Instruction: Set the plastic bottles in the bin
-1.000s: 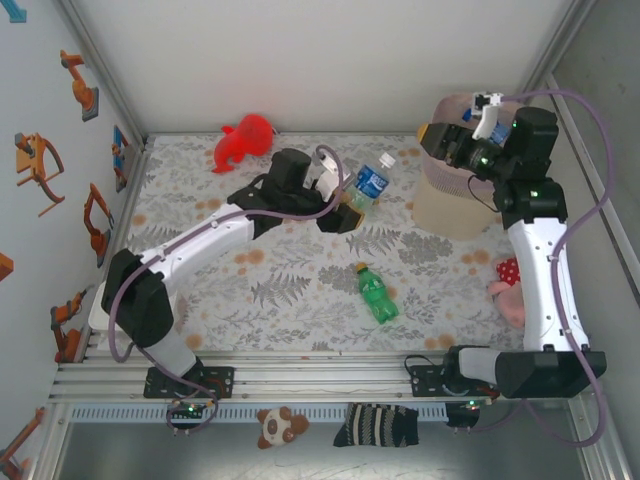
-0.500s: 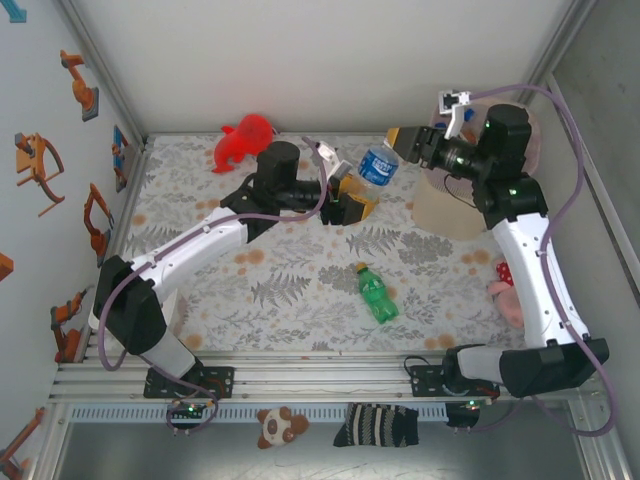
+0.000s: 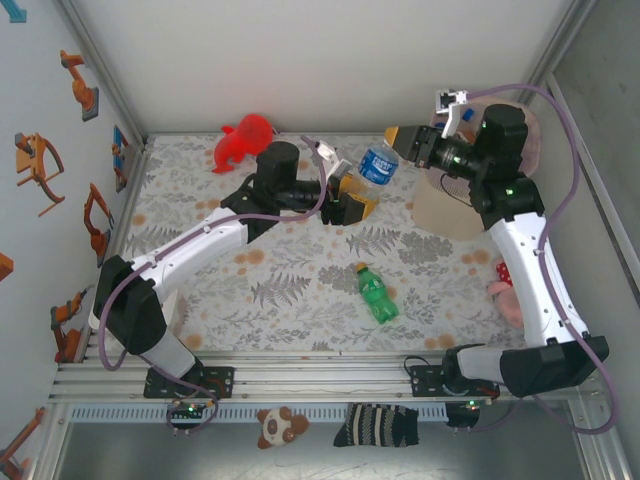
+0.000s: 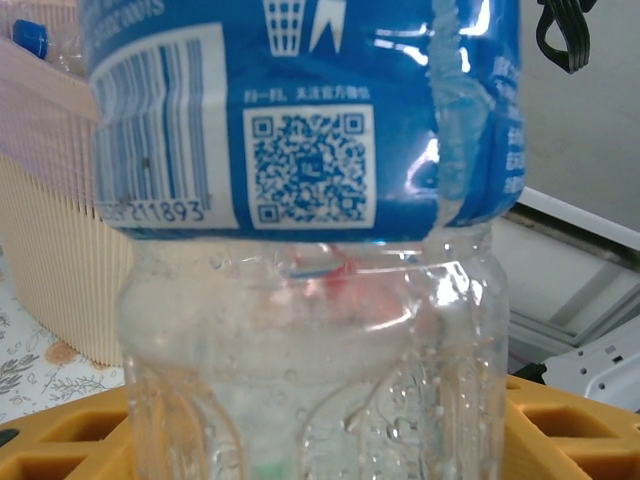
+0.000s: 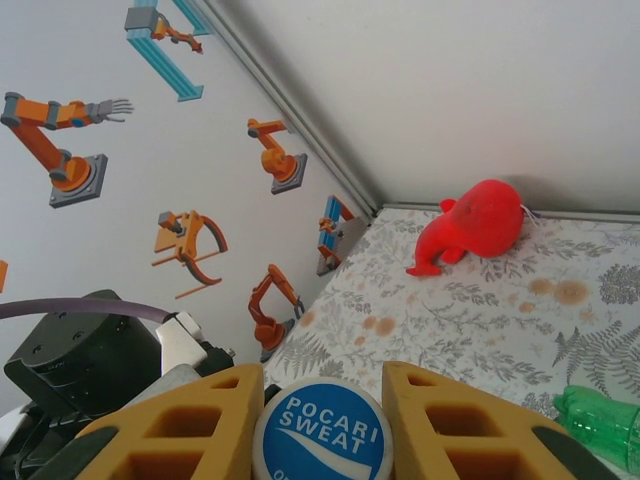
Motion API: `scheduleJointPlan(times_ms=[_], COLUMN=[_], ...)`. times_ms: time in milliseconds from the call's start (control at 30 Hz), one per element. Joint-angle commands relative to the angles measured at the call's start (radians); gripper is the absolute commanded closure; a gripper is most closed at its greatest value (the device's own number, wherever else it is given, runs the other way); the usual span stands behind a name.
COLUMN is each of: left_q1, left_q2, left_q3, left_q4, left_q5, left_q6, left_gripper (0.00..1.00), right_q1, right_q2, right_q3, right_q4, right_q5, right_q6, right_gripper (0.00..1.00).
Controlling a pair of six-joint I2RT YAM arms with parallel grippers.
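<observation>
A clear bottle with a blue label (image 3: pixel 378 165) hangs tilted in the air between both arms. My left gripper (image 3: pixel 357 198) is shut on its lower body, which sits between the yellow fingers (image 4: pixel 565 430) in the left wrist view (image 4: pixel 300 200). My right gripper (image 3: pixel 397 140) is shut on its blue Pocari Sweat cap (image 5: pixel 322 432), a yellow finger (image 5: pixel 195 425) on each side. A green bottle (image 3: pixel 377 293) lies on the mat near the middle, also visible at the right wrist view's edge (image 5: pixel 600 420). The beige bin (image 3: pixel 440 205) stands at the back right, partly behind my right arm; its ribbed wall (image 4: pixel 50 250) is just behind the bottle.
A red plush toy (image 3: pixel 243 140) lies at the back left of the mat (image 5: pixel 470 228). A pink and red soft toy (image 3: pixel 510 290) lies by the right arm's side. A blue cap (image 4: pixel 28 35) shows inside the bin's rim.
My right gripper swung left from over the bin to the bottle's cap and closed on it. My left arm lifted the bottle up toward it.
</observation>
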Motion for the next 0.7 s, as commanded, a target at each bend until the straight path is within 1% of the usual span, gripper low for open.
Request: scheduleJointPlan(times_ms=[0,133,233,433,533,667], left_q1=[0.007,0.014,0.022,0.038,0.048,0.059], left_q2=[-0.032,-0.040,-0.048,-0.077,-0.091,-0.104], left_q3=[-0.015,-0.026,-0.034,-0.072,-0.087,-0.103], left_q4=[0.066,0.091,0.097,0.108,0.109,0.113], left_q5=[0.020,0.017,0.014,0.001,-0.002,-0.001], left_q6=[-0.020,-0.037,-0.047,-0.050,-0.051,-0.050], left_gripper=[0.34,0.29,0.24,0.22,0.21,0.21], right_q1=[0.007,0.007,0.008,0.006,0.002,-0.013], right_q2=[-0.010,-0.021,-0.034,-0.017,0.005,0.051], right_q3=[0.006,0.017,0.042,0.179,0.260,0.377], right_q4=[0.017,0.008,-0.052,-0.272,-0.364,-0.442], right_q5=[0.018,0.046,0.110,0.313,0.457,0.630], right_q6=[0.007,0.001,-0.058,-0.274,-0.390,-0.553], right_gripper=[0.74,0.76,0.78,0.79,0.79,0.79])
